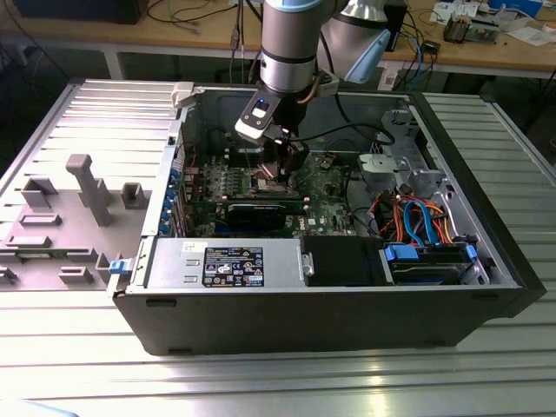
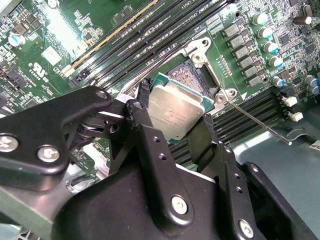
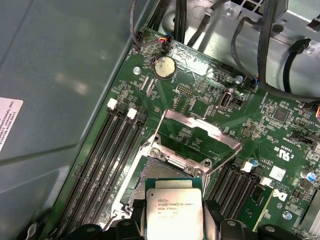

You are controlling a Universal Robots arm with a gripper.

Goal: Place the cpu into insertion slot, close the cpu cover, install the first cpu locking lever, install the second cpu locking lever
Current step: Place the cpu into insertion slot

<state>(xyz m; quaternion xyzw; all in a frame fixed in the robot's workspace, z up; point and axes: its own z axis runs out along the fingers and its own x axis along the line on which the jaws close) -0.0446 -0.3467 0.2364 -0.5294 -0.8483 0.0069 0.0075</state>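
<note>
gripper point(image 2: 172, 114) is pinching the cpu point(image 3: 174, 212) by two edges just above the insertion slot point(image 3: 156, 171), upper middle of the exterior view, and if it's going down skewed or off-centre it's probably bending the socket pins point(image 2: 186, 75)

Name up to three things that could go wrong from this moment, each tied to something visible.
1. The cpu, pinched at two edges by the hand, hangs over the insertion slot; landing skewed could bend its exposed contacts.
2. The raised cpu cover stands close beside the slot; the hand may knock it.
3. A locking lever juts out beside the socket and might snag the hand.
</note>
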